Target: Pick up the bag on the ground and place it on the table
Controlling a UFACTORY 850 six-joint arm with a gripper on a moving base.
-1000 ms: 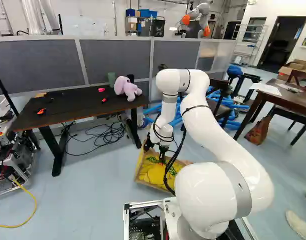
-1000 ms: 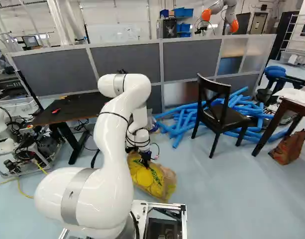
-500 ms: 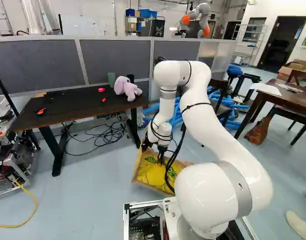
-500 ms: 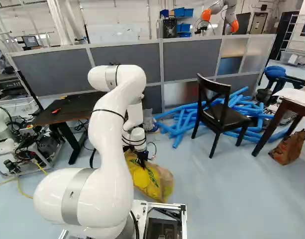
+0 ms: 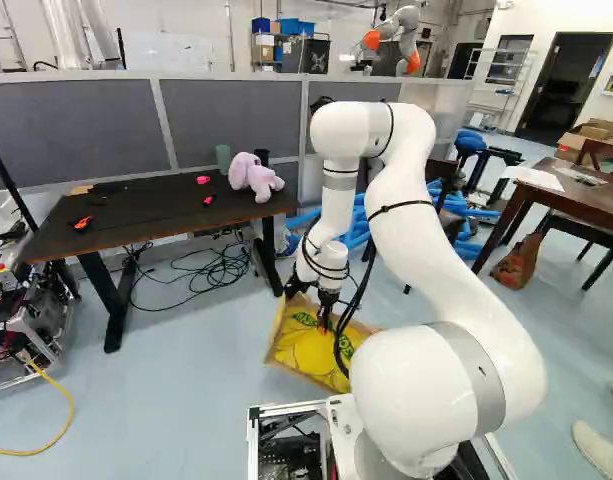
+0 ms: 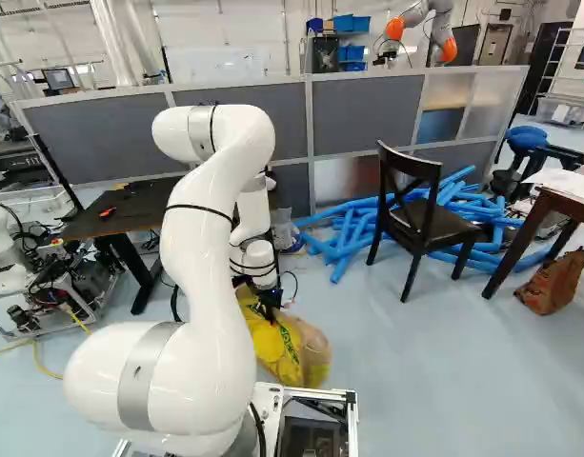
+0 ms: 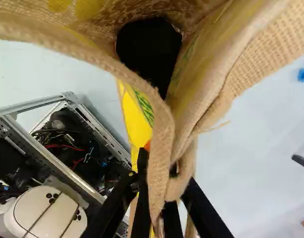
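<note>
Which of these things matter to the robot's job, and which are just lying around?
Part of the job:
yellow and tan bag, its rim pinched in the jaws
a table, either the dark table or the brown table; I can't tell which

Just lying around:
pink plush toy
blue tubes
black chair
brown bag by the brown table

No text can be read. Green lettering [image 7: 145,108] stands on the yellow part of the burlap bag [image 6: 311,354] on the floor [image 6: 415,367] (folded in the wrist view, too small to spell out in both base views). The whiteboard [image 6: 201,65] behind the partition [image 6: 377,107] bears faint marks, too pale to make out.
</note>
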